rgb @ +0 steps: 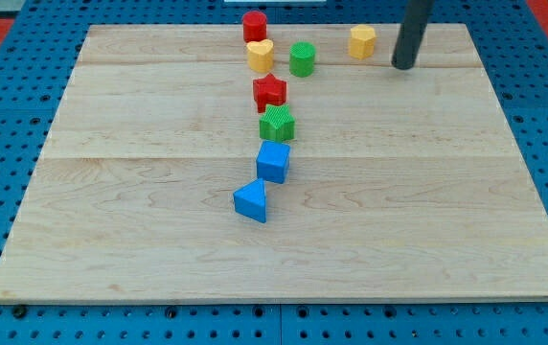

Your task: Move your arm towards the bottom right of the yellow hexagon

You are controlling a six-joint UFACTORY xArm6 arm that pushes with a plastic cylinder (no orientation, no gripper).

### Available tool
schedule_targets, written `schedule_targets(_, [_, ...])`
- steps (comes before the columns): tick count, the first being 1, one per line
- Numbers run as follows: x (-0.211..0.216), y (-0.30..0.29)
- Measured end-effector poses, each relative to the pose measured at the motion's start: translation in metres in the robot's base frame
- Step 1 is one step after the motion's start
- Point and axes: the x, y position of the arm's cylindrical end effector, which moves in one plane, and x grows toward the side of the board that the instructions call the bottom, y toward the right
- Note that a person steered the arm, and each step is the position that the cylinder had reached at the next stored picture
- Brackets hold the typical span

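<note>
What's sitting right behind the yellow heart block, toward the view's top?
A red cylinder stands just behind the yellow heart, near the board's top edge. The heart covers the cylinder's lower front, so whether they touch cannot be seen. My tip is far to the view's right.

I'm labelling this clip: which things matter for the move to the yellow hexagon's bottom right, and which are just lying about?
Job: yellow hexagon; my tip, at its right, slightly lower.

Lying about: red cylinder, yellow heart, green cylinder, red star, green block, blue cube, blue triangle.

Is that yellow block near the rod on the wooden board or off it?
On: the yellow hexagon sits inside the wooden board.
</note>
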Motion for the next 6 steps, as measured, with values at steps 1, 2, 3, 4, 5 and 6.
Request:
schedule_targets(1, [-0.001, -0.016])
schedule_targets(2, [0.011, -0.020])
schedule_targets(3, [-0.004, -0.020])
schedule_targets(4, [-0.004, -0.024])
schedule_targets(5, [0.003, -0.064])
schedule_targets(6, [0.002, -0.053])
